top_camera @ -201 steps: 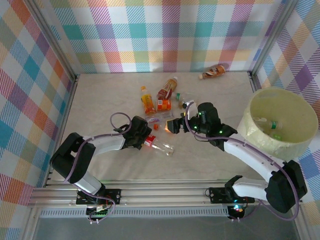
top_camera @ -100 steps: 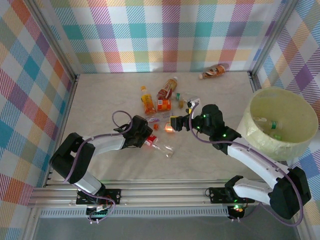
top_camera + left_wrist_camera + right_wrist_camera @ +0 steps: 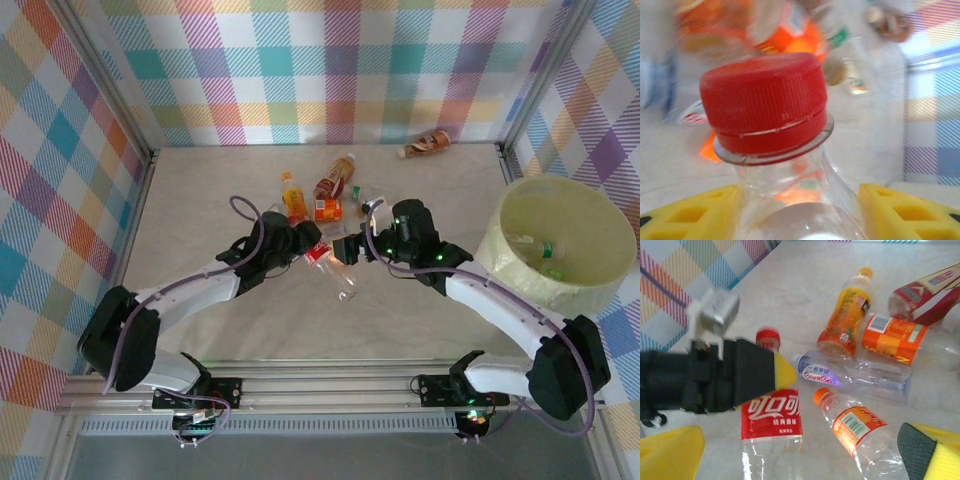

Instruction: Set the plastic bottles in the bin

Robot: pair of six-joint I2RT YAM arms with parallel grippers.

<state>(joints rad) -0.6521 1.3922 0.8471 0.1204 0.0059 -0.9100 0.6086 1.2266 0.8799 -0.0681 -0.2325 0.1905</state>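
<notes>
The left gripper (image 3: 800, 210) is pinching a clear red-capped bottle (image 3: 765, 100) just under its neck ring, with a yellow pad pressed on each side of the shoulder. The wrist view is blurred, so I judge the grip firm rather than see it plainly. This bottle, which carries a red label, is well to the left of the bin (image 3: 600, 290), at the near edge of the loose bottles (image 3: 320, 200) scattered there. The right gripper (image 3: 350, 250) hovers just beside it on the bin's side, its fingers spread wide and holding nothing.

The step in hand looks like the pick: one bottle is seized and already off the table. The lift clear of the neighbouring bottles is under way, then comes a long carry towards the bin, which stands beyond the right arm. The left arm may not reach that far, so a handover to the open right gripper seems likely. A grip so near the cap could let the body swing.

A couple of small bottles (image 3: 547, 250) lie inside the bin, and one brown bottle (image 3: 428, 143) lies behind it to the left, against the back wall. The table (image 3: 200, 220) is pale and faintly marbled, closed in by pastel plaid cloth walls (image 3: 300, 70).
</notes>
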